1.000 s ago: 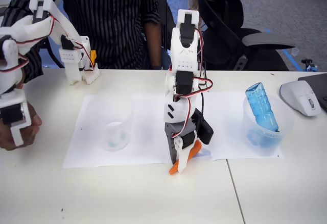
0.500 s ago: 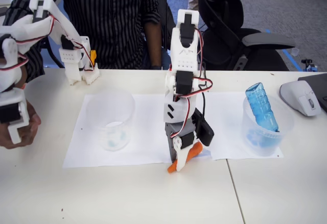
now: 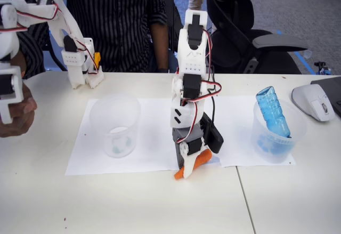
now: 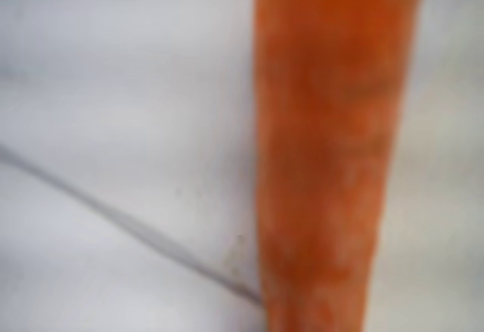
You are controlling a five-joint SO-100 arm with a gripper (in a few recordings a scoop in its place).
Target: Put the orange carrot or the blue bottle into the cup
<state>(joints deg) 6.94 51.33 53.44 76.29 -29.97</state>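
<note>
The gripper [image 3: 187, 166] has its jaws closed on the orange carrot [image 3: 192, 164], whose tip is still at the table [image 3: 133, 207], as it was 1 second ago, suggesting transport toward the cup [image 3: 115, 125] has not started.

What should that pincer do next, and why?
Probably lift a little. The pincer looks shut on the orange carrot, whose tip is at the table. The empty cup stands to the left in the fixed view, its rim above the carrot.
</note>
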